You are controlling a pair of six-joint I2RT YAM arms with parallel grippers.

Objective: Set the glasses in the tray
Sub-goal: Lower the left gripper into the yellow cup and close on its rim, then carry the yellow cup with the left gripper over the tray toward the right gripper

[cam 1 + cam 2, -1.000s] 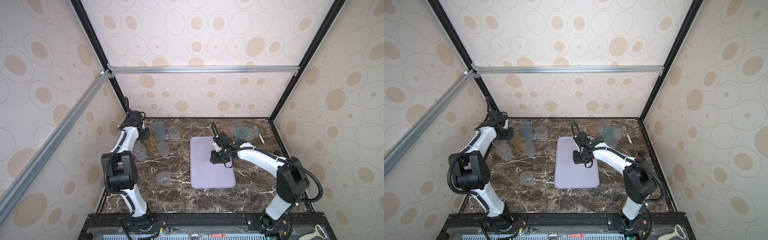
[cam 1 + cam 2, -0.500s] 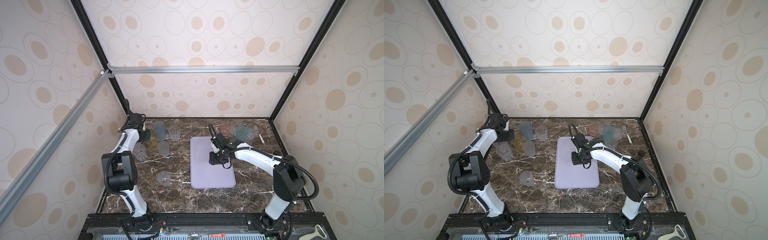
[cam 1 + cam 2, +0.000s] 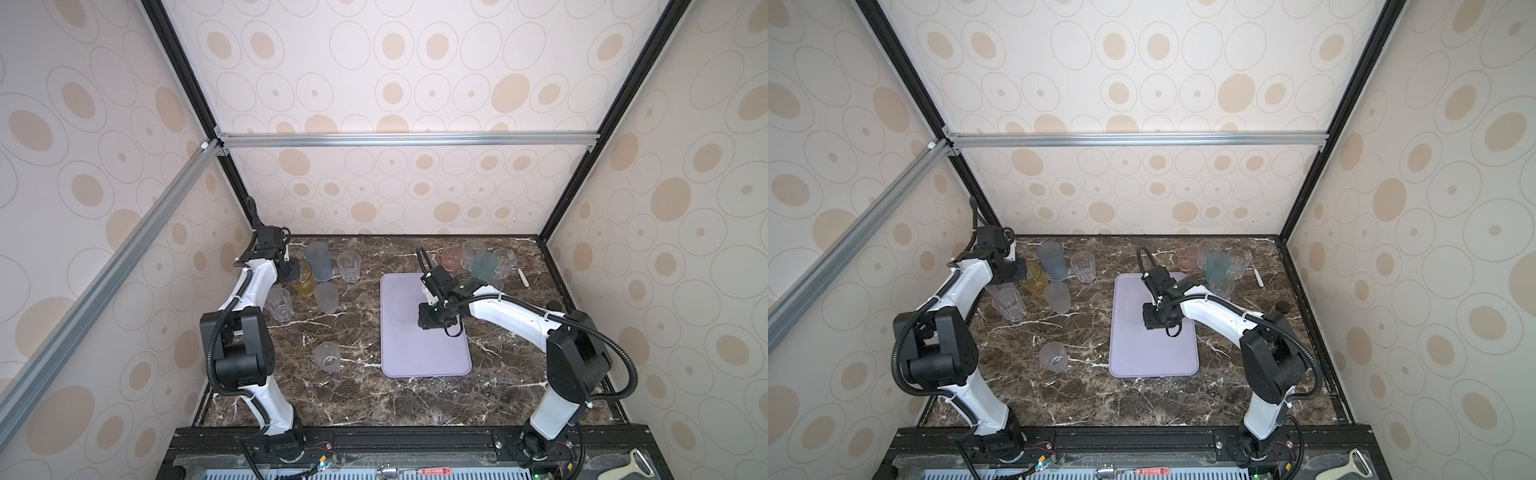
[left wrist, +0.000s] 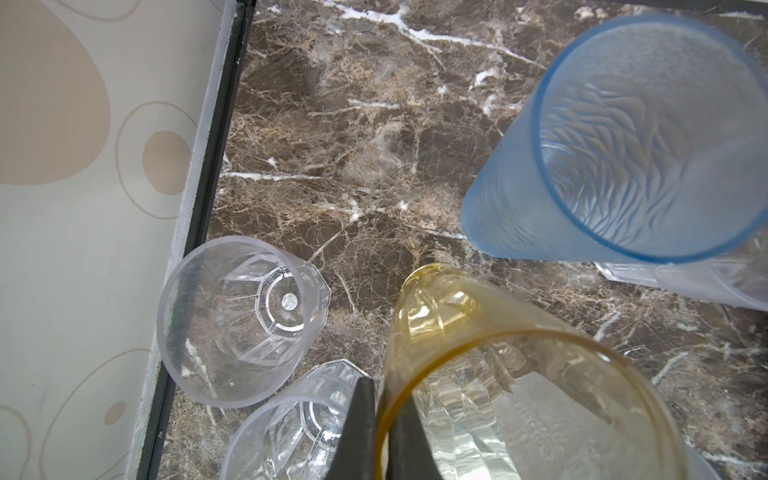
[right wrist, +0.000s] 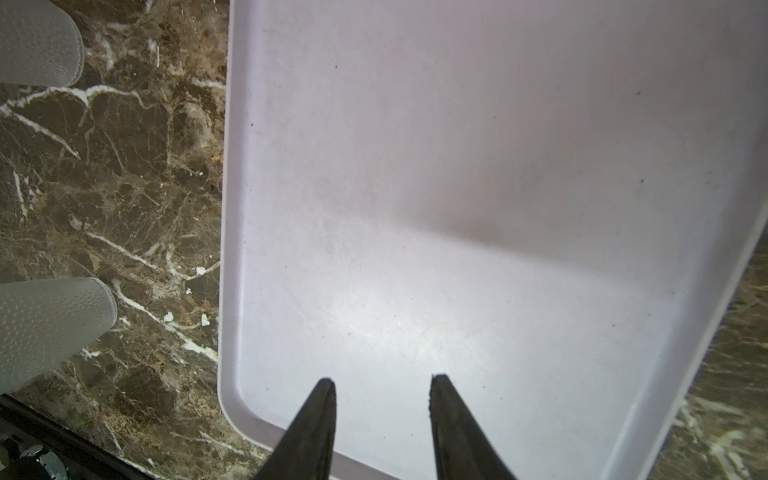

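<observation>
Both top views look down from high on the whole tabletop (image 3: 374, 399); wrist cameras face it closely.

A test booth seen from its open front. The wallpapered walls (image 3: 415, 62) are cream, patterned with beige ovals and thin grey rings. A dark brown marble tabletop (image 3: 353, 399) with white veins spreads below. Black frame posts (image 3: 190, 83) rise at 11 and 1 o'clock, joined by a silver aluminium rail (image 3: 395, 139) (a second rail (image 3: 104, 280) slants toward 8 o'clock). The light is soft and even.
</observation>
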